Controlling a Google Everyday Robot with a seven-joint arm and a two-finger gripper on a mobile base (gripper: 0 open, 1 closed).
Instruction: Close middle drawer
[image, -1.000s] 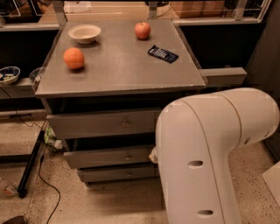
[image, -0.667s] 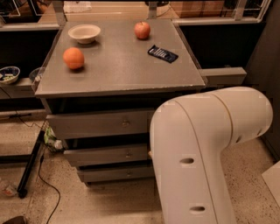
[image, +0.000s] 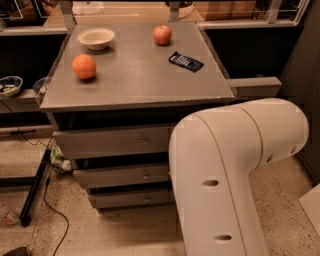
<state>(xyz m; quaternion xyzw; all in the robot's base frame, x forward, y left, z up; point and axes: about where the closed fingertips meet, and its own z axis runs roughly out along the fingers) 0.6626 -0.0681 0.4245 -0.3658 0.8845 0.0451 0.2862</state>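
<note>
Nearest the camera, the robot's thick white arm (image: 235, 175) bends in an elbow, its lower link dropping out of view. The gripper is out of sight, so its spread cannot be told. Behind the arm, the middle drawer (image: 125, 175) sits between the top drawer (image: 112, 142) and the bottom drawer (image: 131, 199), its right end hidden. On the cabinet top (image: 135, 85) lie an orange (image: 84, 66), a dark packet (image: 185, 61), an apple (image: 162, 34) and a bowl (image: 96, 37).

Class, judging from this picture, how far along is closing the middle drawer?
Done: most of the closing; the middle drawer shows a dark gap above its front, so it looks unshut. In hand: the white arm hangs before the cabinet, its hand hidden from view. Left: pushing the front flush.
</note>
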